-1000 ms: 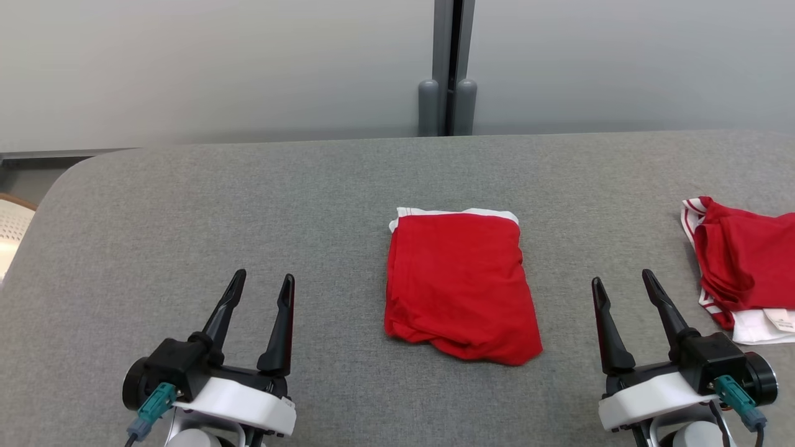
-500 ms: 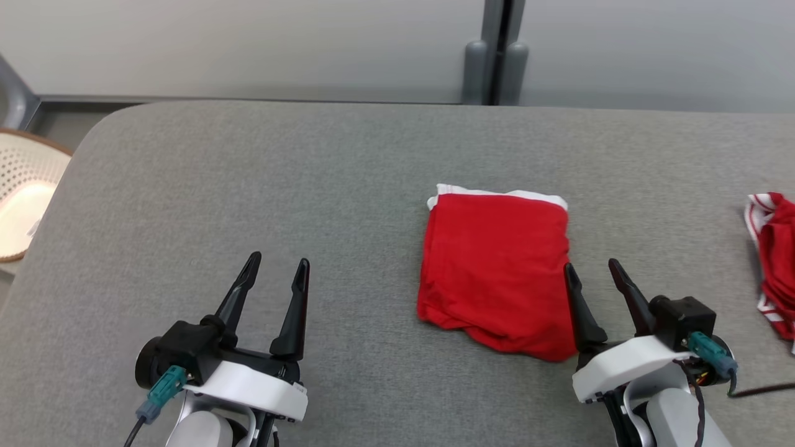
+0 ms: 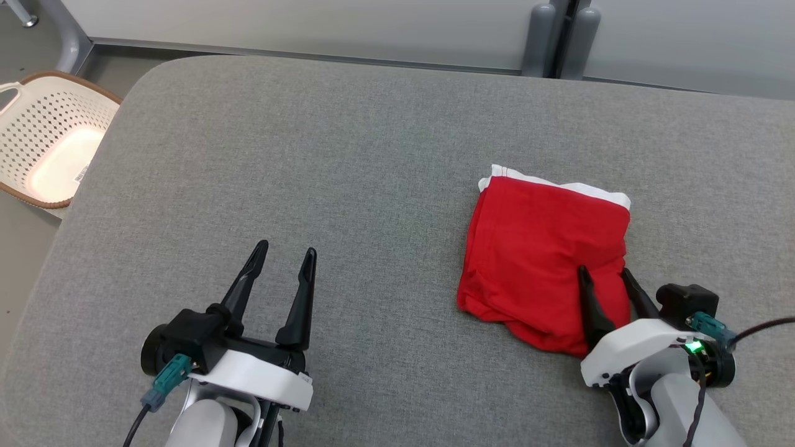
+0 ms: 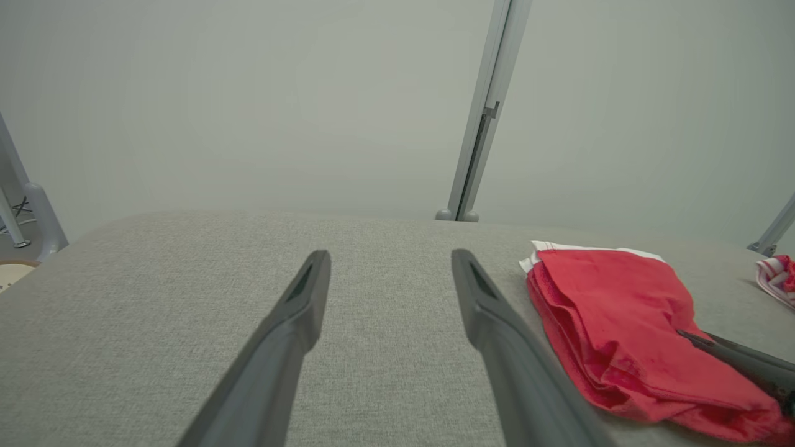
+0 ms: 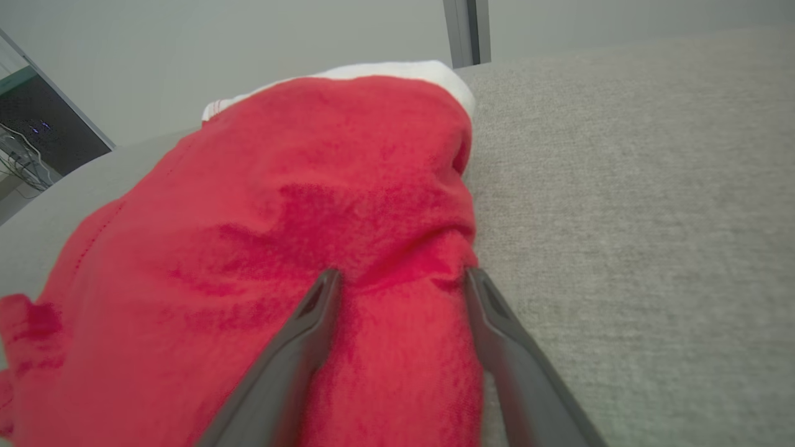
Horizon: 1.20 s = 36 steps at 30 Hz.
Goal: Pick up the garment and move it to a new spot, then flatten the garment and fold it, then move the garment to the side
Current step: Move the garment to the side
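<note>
With the folded garment point(image 3: 546, 261) right of centre on the table point(image 3: 310, 155), the right gripper point(image 3: 604, 270) straddles its right edge, fingers apart like those of the left gripper point(image 3: 287, 248), so moving it aside likely needs pinching all layers.

Robot test room, set up as a laundry-folding station. Both pairs of jaws lie low over a broad table point(image 3: 310, 155) covered in grey cloth, its corners rounded. Beyond the jaw tips stand plain pale wall panels point(image 3: 310, 25), joined by a grey metal post point(image 3: 549, 37). Well outside the left gripper point(image 3: 286, 248), past its outer jaw and off the table's edge, a white perforated laundry basket point(image 3: 49, 136) sits on a grey floor point(image 3: 18, 248). A folded red garment point(image 3: 546, 248) lies at the jaw tips of the right gripper point(image 3: 603, 270). Far to the left of those jaws, loose cables point(image 5: 22, 164) hang in a dark gap.
</note>
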Available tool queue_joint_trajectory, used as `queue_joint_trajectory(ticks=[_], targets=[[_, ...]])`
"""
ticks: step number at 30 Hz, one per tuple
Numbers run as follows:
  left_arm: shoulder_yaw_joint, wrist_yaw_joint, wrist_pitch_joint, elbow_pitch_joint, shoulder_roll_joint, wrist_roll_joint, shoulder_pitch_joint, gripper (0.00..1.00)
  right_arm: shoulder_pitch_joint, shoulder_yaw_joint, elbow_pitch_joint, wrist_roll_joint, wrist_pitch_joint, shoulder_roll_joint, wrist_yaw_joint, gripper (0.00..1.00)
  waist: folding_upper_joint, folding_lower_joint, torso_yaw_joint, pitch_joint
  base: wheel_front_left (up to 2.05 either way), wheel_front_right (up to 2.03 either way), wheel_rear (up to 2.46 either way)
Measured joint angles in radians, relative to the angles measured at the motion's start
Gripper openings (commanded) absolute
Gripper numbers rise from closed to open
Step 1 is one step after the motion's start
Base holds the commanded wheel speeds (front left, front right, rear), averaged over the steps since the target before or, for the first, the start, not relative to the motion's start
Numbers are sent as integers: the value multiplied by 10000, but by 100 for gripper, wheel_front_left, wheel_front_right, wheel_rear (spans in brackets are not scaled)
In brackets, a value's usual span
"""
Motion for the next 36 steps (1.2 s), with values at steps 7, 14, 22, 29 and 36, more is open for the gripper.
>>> queue_joint_trajectory(ticks=[7,14,22,29,36], targets=[[-35,-29,0,4,0,31,-39,100,-517,476,708,-320,-316,-4,0,0,0,0,-184,-32,0,0,0],[-140,-58,0,-71,-2,144,-38,100,-787,374,633,-2236,-581,0,0,0,0,-1,-695,-149,0,0,0],[-635,-59,0,-86,0,290,-39,100,-846,1051,-848,-4811,-644,-727,4,0,0,0,-1783,-197,0,0,0],[-966,-59,0,-445,2,453,-533,100,-1593,2395,-1799,-5246,-581,-2491,10,0,0,0,-3086,219,0,0,0],[-1534,-59,-2,-1058,383,479,-1453,100,-2685,3093,-2571,-4809,-75,-4165,12,0,0,0,-3900,1356,0,0,0]])
